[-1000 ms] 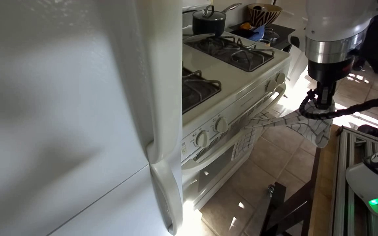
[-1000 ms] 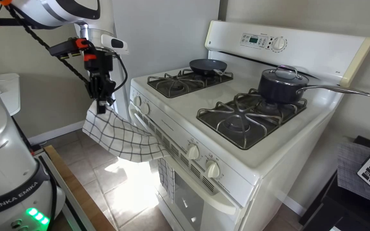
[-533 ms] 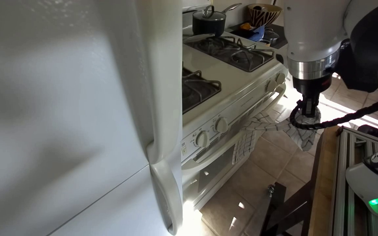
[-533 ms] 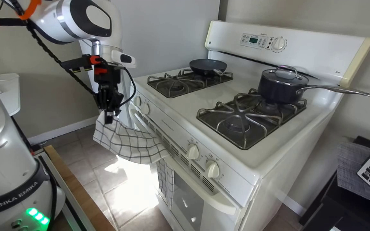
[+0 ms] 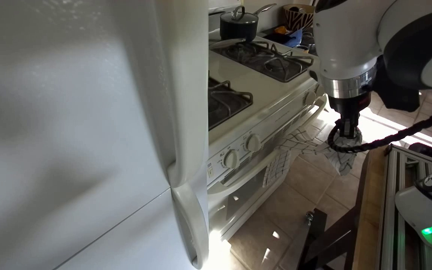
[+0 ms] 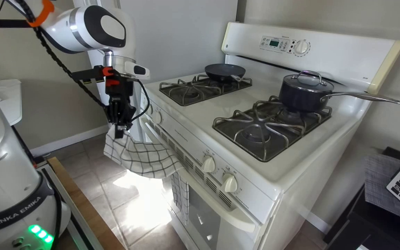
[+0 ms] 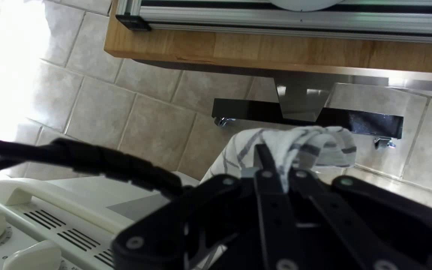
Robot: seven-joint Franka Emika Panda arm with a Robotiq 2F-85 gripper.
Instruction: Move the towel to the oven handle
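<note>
pot [image 6: 304, 95] (lidded, contents hidden) and pan [image 6: 222, 73] on stove [image 6: 200, 113] | bowl [image 5: 299, 19] holds items too small to tell | arm [image 6: 82, 29] bent, gripper [image 6: 121, 130] pointing down in front of stove | jaws clenched on one end of towel [image 6: 148, 159] | towel sags to handle [image 6: 218, 205], lies over it, other end hanging below

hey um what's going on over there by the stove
A robot is holding a towel near one end in its pincer, out in front of the stove. The towel already lies over the oven handle, its other end hanging below. The pincer hasn't let go yet.
</note>
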